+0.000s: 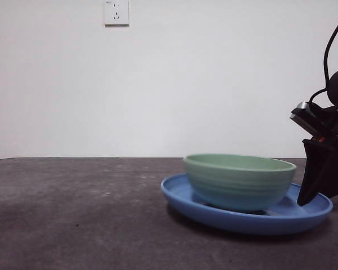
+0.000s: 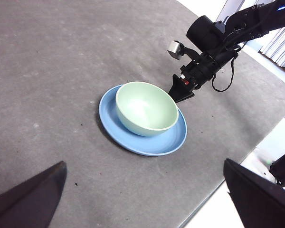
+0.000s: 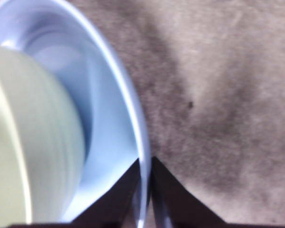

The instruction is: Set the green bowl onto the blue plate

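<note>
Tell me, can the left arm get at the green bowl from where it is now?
Probably yes. The left claw hangs open well back from the green bowl, with only bare table between. The right claw grips the blue plate rim on the far side.

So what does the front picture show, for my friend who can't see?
A glossy pale-green round bowl sits on a wide shallow blue plate on a dark grey table. The right black tool pinches the plate's rim.

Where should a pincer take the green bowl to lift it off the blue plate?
At its rim, from above. The green bowl stands upright and open on the blue plate, and its wall is too wide to span. The side away from the right pincer, which clamps the plate's rim, looks clearest.
</note>
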Available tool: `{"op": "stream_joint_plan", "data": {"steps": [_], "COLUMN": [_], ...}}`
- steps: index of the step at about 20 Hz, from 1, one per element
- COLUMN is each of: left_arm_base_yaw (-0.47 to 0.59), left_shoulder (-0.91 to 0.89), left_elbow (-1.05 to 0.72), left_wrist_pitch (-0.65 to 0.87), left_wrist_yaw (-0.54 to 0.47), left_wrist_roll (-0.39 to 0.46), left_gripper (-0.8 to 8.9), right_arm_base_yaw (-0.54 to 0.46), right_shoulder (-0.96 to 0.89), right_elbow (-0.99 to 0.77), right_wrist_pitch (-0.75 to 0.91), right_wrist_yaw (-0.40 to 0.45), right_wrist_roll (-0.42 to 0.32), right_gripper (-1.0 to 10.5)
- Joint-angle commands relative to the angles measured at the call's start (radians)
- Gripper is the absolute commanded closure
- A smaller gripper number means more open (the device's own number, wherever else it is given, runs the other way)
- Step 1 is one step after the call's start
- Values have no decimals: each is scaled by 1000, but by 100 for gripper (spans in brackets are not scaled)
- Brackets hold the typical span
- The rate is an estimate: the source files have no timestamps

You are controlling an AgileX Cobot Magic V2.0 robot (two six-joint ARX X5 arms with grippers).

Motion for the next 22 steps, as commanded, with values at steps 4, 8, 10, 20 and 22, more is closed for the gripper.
{"op": "stream_joint_plan", "data": {"steps": [4, 8, 10, 20, 22], "left_arm_base_yaw": [-6, -6, -6, -6, -6], "left_shoulder": [2, 2, 2, 2, 2], "left_elbow": [9, 9, 9, 9, 9], "left_wrist_pitch": [11, 11, 11, 11, 11], "left_wrist_yaw": [-3, -3, -3, -3, -3], "left_wrist_roll": [-5, -5, -5, -5, -5], "left_gripper": [284, 284, 284, 284, 284], "right_arm_base_yaw": [7, 46, 84, 304, 320], "right_shoulder": [19, 19, 19, 51, 78], "right_elbow": [66, 170, 208, 235, 236], "right_wrist_pitch": [-53, -133, -134, 25, 45], "right_wrist_yaw": [13, 20, 21, 77, 81], "right_wrist_roll": [-2, 11, 46, 233, 252], "right_gripper": [937, 937, 937, 937, 937]}}
